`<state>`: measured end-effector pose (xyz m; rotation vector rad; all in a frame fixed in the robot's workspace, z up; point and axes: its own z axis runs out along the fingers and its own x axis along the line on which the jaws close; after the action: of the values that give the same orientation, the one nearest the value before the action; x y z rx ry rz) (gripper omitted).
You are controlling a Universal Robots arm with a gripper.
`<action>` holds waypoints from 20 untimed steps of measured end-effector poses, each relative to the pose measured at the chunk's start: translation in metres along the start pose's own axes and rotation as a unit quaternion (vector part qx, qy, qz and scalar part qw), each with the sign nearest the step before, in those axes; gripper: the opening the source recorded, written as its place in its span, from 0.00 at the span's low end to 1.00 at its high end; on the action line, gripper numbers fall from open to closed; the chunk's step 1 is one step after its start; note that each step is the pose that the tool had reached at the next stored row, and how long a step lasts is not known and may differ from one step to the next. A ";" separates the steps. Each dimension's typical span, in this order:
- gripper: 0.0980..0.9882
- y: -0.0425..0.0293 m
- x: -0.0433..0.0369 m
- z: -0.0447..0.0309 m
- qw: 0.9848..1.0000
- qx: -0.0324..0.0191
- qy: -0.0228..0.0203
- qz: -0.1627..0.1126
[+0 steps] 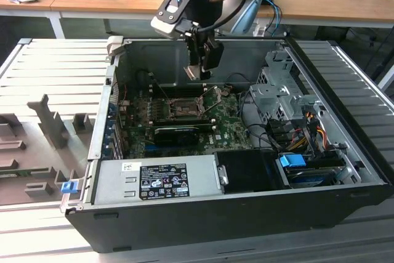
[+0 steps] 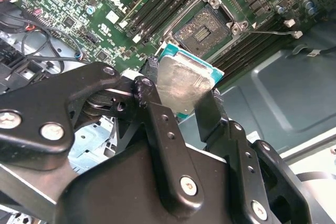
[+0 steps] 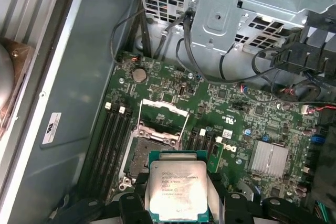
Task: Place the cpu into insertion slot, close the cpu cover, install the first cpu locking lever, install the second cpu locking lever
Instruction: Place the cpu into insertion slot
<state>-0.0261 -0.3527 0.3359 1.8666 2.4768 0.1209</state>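
Note:
My gripper (image 1: 200,66) hangs inside the open computer case, above the motherboard and a little to the exterior view's right of the insertion slot (image 1: 181,108). It is shut on the cpu (image 2: 184,82), with the black fingers (image 2: 157,108) pressing two opposite edges. The silver top of the cpu (image 3: 176,187) faces the first wrist camera. The insertion slot (image 3: 143,153) lies bare on the board, dark inside, just beyond the chip. The cpu cover (image 3: 157,136) stands raised at the slot's far side. A thin locking lever (image 2: 268,33) sticks out loose beside the insertion slot (image 2: 202,29).
Black memory slots (image 3: 113,135) flank the socket. A memory module stands in front of it, with the power supply (image 1: 154,180) nearer. The metal drive cage (image 1: 280,90) and cable bundles (image 1: 301,127) fill the exterior view's right. A finned heatsink (image 3: 270,158) sits on the board.

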 end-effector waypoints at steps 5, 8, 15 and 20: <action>0.48 -0.0008 -0.0001 0.0085 1.000 0.001 0.000 0.004; 0.48 -0.0008 -0.0002 0.0099 1.000 0.000 -0.001 0.013; 0.48 -0.0014 -0.0003 0.0160 0.999 0.000 -0.003 0.043; 0.48 -0.0017 -0.0003 0.0198 0.999 0.000 -0.004 0.043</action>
<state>-0.0261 -0.3527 0.3161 1.9703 2.3922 0.1169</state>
